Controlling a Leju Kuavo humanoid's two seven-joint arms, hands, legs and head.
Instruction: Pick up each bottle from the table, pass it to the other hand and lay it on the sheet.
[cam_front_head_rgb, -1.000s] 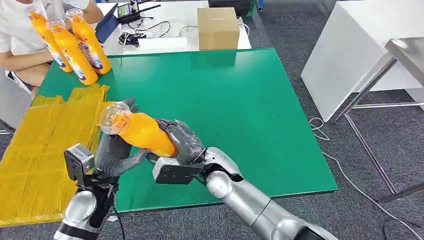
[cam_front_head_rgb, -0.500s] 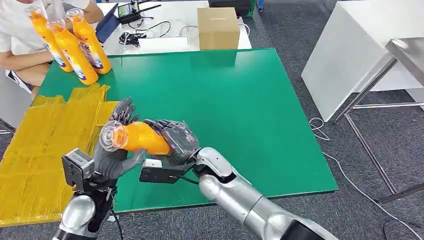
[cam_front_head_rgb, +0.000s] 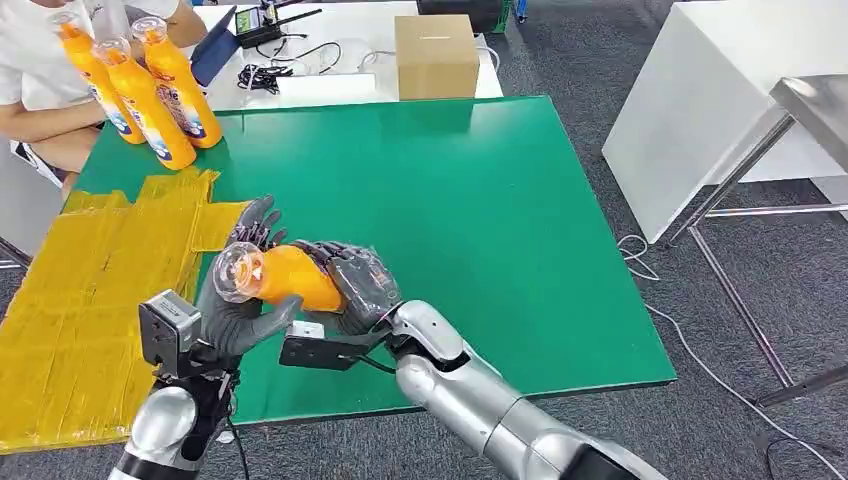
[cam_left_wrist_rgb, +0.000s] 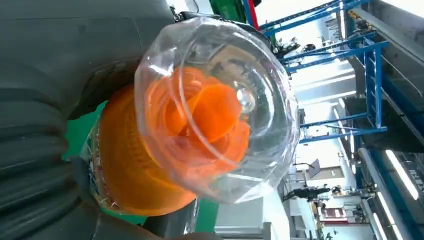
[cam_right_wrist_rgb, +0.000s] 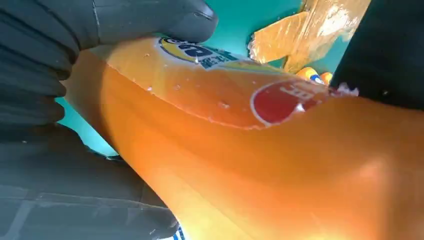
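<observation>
Bottle (cam_front_head_rgb: 278, 277) — orange liquid inside

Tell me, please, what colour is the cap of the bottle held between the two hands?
Clear and see-through cap, over an orange bottle; the left wrist view shows it best.

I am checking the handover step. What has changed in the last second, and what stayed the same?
The orange plastic bottle with a clear cap tipped from slanting upward to nearly level, its cap sinking toward the left robot hand, whose fingers stayed open. The right robot hand still grips its body. The three orange bottles by the person and the yellow sheet stayed put.
</observation>
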